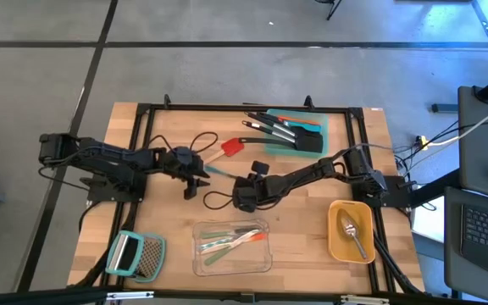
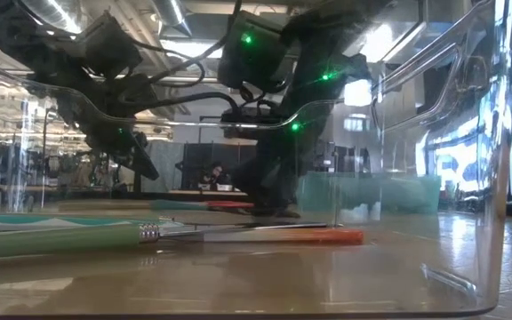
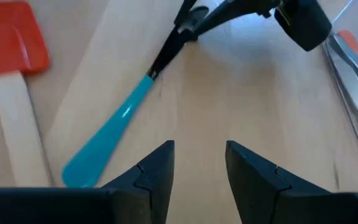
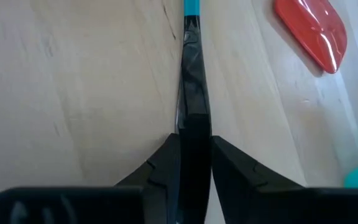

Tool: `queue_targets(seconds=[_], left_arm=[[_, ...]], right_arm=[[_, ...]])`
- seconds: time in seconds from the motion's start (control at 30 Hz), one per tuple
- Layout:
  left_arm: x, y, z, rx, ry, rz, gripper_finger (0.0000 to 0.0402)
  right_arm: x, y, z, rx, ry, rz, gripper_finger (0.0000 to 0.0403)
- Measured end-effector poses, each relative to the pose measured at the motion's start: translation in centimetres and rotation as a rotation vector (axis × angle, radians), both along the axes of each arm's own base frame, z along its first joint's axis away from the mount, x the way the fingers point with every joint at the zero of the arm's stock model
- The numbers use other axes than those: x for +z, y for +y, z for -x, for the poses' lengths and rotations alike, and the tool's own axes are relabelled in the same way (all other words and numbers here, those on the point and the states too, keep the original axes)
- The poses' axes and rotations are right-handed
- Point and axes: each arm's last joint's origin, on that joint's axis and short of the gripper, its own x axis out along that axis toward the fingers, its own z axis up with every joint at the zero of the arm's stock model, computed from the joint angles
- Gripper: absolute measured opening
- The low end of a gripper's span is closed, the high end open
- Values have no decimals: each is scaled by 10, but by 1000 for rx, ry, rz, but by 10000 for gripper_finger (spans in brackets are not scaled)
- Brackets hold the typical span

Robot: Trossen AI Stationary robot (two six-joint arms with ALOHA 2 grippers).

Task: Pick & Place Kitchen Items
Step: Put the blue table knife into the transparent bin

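The right gripper [image 4: 194,158] is clamped on the black end of the slim teal-handled tool [image 3: 114,127] lying mid-table, likely to lift it, while the left gripper [image 3: 197,165] waits nearby, jaws apart.

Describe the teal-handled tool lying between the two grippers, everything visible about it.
The teal-handled tool is slim, with a glossy, plastic-looking teal handle that broadens to a rounded end and a narrow black front part. It lies flat on the wooden table, mid-table, beside the red spatula. The right gripper is shut on its black end. The left gripper is open, near the teal end but not touching it.
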Motion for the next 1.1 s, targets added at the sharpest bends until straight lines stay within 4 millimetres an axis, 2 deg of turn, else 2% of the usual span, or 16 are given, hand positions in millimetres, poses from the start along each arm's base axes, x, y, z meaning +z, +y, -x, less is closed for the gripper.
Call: queue_targets(seconds=[0.27, 0.57, 0.8, 1.1], left_arm=[[5, 12, -2, 15, -66, -88, 139], [-19, 28, -6, -71, 7, -88, 164], [-12, 42, -31, -90, -81, -186, 180], [-38, 53, -59, -158, -2, -132, 181]], right_arm=[[0, -1, 1, -2, 7, 2, 86], [0, -1, 1, -1, 9, -1, 86], [0, -1, 1, -1, 11, -3, 86], [0, -2, 3, -3, 36, 37, 86]])
